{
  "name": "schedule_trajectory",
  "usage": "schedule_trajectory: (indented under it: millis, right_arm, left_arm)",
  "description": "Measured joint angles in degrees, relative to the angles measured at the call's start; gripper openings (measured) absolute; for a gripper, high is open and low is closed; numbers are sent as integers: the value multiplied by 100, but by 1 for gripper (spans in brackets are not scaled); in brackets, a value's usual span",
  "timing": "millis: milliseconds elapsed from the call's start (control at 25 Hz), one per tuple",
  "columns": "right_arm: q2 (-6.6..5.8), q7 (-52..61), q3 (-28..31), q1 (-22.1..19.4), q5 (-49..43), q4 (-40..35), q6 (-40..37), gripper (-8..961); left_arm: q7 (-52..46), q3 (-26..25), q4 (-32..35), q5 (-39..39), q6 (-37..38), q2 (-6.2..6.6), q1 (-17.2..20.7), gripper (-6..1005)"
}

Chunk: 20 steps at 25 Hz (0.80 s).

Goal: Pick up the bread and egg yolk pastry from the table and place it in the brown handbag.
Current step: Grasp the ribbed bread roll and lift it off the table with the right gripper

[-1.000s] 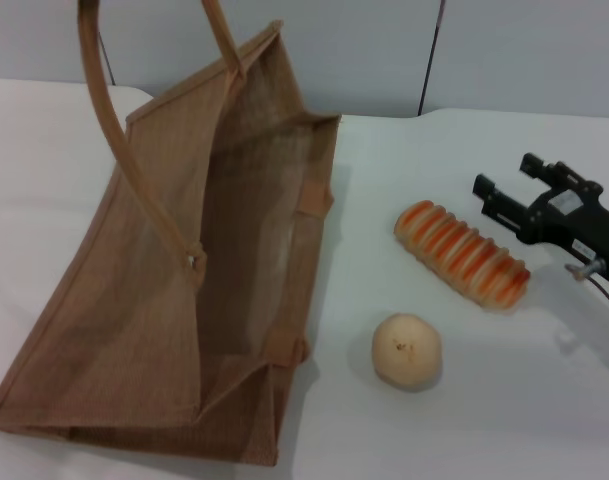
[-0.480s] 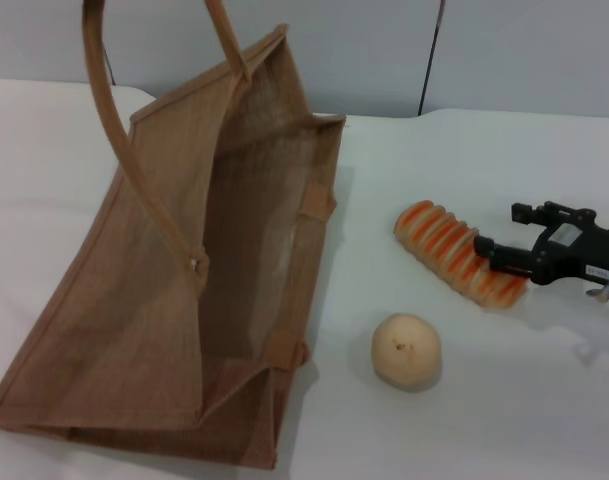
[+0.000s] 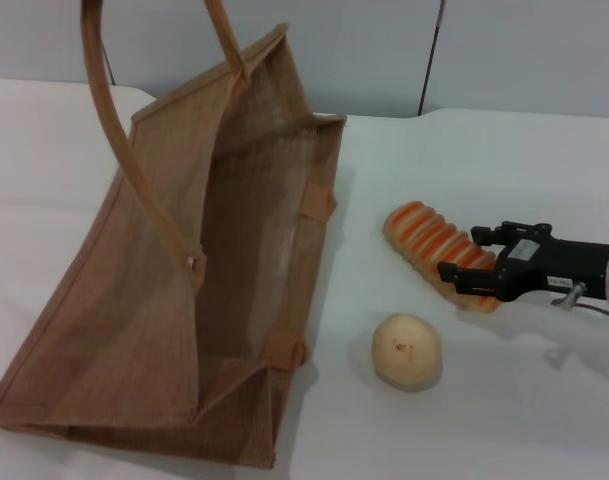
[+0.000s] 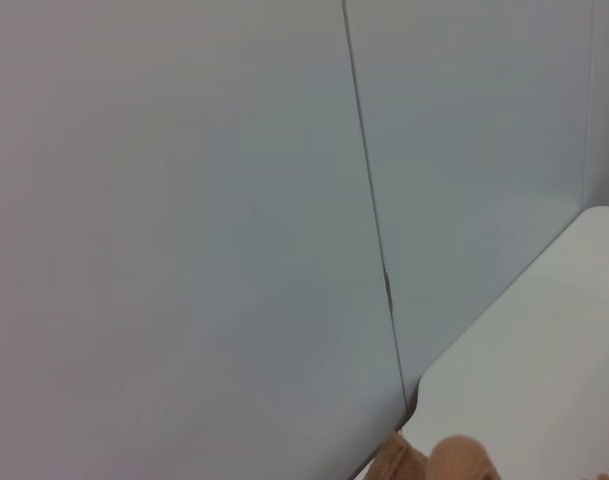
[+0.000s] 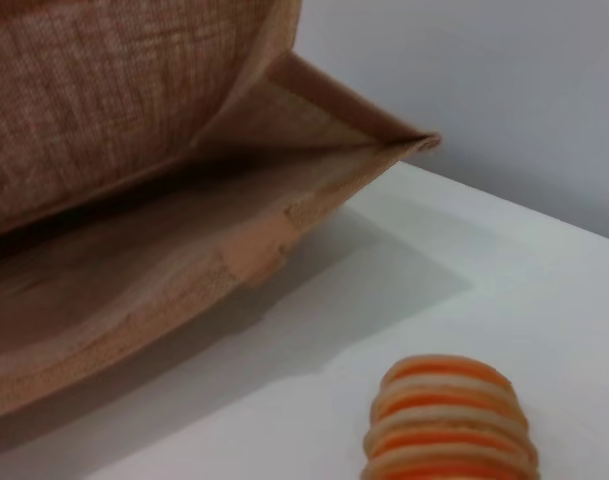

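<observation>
The striped orange and cream bread (image 3: pixel 431 246) lies on the white table to the right of the brown handbag (image 3: pixel 134 300). My right gripper (image 3: pixel 462 252) reaches in from the right, open, with its fingers on either side of the bread's right end. The bread also shows in the right wrist view (image 5: pixel 449 425), with the handbag's open mouth (image 5: pixel 184 240) beyond it. The round pale egg yolk pastry (image 3: pixel 406 350) sits on the table in front of the bread, untouched. The handbag leans open with its handles (image 3: pixel 114 130) held up past the top of the picture. My left gripper is out of view.
A grey wall (image 3: pixel 484 50) stands behind the white table (image 3: pixel 504 420). The left wrist view shows this wall, a table corner (image 4: pixel 544 360) and a scrap of tan handle (image 4: pixel 454 462).
My right gripper has come down and moved left, from beside the bread to around its right end. The bread has shifted a little to the left. The bag and pastry have not moved.
</observation>
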Motion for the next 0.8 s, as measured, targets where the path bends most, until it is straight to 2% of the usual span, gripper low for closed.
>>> schedule_trajectory:
  millis: [440, 800]
  right_arm:
    - [-6, 174, -155, 38, -8, -22, -165, 795]
    - [-5, 582, -768, 134, -6, -25, -642, 796]
  left_arm:
    - [-11, 0, 23, 26, -6, 3, -1, 121]
    - [-12, 0, 46, 32, -25, -13, -18, 121]
